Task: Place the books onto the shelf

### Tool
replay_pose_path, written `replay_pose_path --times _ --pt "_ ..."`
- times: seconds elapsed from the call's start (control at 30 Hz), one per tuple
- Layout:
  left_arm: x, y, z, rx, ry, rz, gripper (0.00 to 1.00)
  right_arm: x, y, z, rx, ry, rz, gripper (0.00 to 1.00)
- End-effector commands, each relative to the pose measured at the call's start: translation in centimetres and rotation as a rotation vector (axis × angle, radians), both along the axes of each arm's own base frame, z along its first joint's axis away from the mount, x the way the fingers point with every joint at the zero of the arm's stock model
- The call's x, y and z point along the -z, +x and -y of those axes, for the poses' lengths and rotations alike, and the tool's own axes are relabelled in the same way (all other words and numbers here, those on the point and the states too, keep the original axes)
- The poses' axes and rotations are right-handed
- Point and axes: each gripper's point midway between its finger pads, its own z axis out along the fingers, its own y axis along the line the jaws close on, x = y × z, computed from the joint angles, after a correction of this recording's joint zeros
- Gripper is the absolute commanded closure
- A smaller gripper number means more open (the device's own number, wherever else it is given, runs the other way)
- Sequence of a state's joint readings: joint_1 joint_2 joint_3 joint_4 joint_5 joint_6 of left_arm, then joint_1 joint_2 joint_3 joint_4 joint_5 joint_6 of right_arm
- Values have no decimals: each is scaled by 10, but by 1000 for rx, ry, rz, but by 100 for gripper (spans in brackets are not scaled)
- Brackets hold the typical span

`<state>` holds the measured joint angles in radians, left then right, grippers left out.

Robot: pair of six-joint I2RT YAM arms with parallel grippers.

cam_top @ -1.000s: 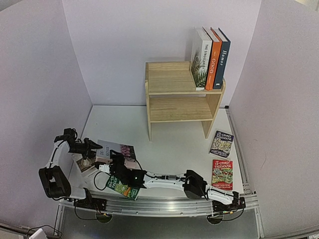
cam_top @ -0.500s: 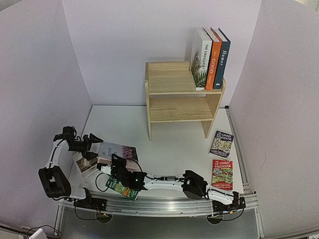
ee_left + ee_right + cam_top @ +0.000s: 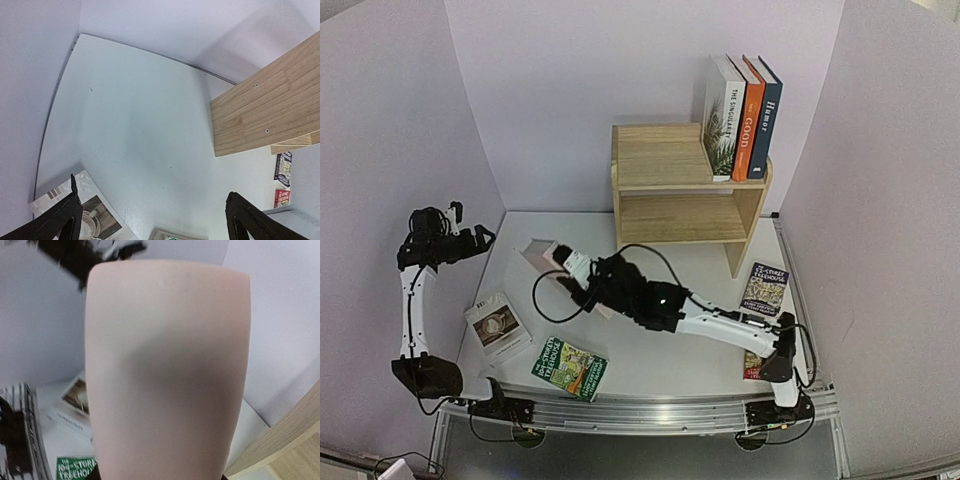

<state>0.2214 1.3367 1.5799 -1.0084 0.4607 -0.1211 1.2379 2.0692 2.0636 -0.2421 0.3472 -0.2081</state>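
Note:
Three books stand upright on the top of the wooden shelf [image 3: 665, 200]: a white palm-leaf one [image 3: 723, 120], the orange "GOOD" [image 3: 748, 125] and the dark blue "Humor" [image 3: 766, 118]. My right gripper [image 3: 580, 277] is shut on a pale pink-white book [image 3: 546, 254], held tilted above the table's left middle. That book's cover [image 3: 167, 370] fills the right wrist view and hides the jaws. My left gripper [image 3: 470, 240] hangs open and holds nothing, high at the left wall; its fingertips [image 3: 62, 217] show wide apart over the "Afternoon tea" book [image 3: 97, 222].
The "Afternoon tea" book [image 3: 498, 326] and a green Treehouse paperback [image 3: 569, 368] lie at the front left. A dark Treehouse paperback [image 3: 765, 288] lies right of the shelf; a red one [image 3: 752, 366] is partly behind the right arm. Walls stand on three sides.
The left gripper opened, let go of the pale book and rose back toward the left wall. The right arm lifted that book from the front left toward the table's middle.

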Motion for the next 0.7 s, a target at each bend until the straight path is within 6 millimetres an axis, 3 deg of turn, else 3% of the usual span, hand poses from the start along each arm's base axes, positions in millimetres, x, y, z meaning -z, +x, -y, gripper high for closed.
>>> replay_pose_path --times 0.0,0.07,0.17,0.3,0.37,0.5,0.67 --pt "-5 0 -18 -34 135 36 0 -174 -4 58 -74 418 -41 92" --pt "-1 -2 -15 -25 117 30 0 -223 4 83 -67 512 12 91" --pt "5 -5 -12 -20 100 18 0 -274 20 120 7 589 139 90" --pt "8 -7 -10 -15 89 10 0 -316 50 170 212 623 346 87" --pt "10 -8 -9 -13 84 6 0 -322 72 194 311 612 429 85" --pt "13 -8 -7 -10 67 -2 0 -316 120 226 477 564 543 84" --pt "15 -10 -4 -7 50 -7 0 -292 172 246 578 514 553 80"
